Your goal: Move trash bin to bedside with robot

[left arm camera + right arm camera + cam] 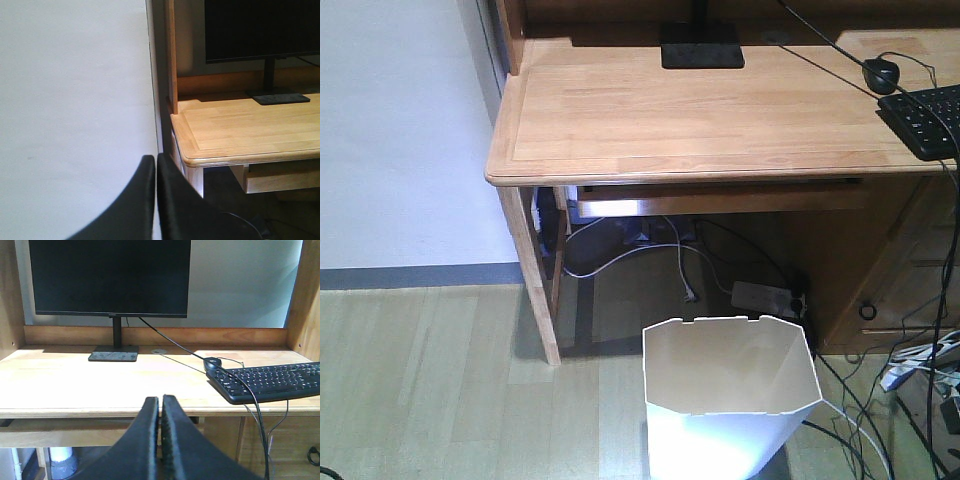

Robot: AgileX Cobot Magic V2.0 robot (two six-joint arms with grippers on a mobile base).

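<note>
Trash bin [730,370] stands on the floor at five o'clock in my front view, before the desk [670,110]. My left gripper [156,165] and right gripper [160,404] are pressed together, empty; I should part one, then pinch the thin rim gently.

The trash bin [730,400] stands on the floor [430,380] just in front of the table [620,120], its open mouth reachable from straight above. To its left the wooden floor lies open as far as the wall [400,130]. On its right, loose cables [843,410] trail close beside it. Behind it, under the table, sit a power strip [767,296] and more cords [650,250], and the table's front leg [532,265] stands off left.
</note>
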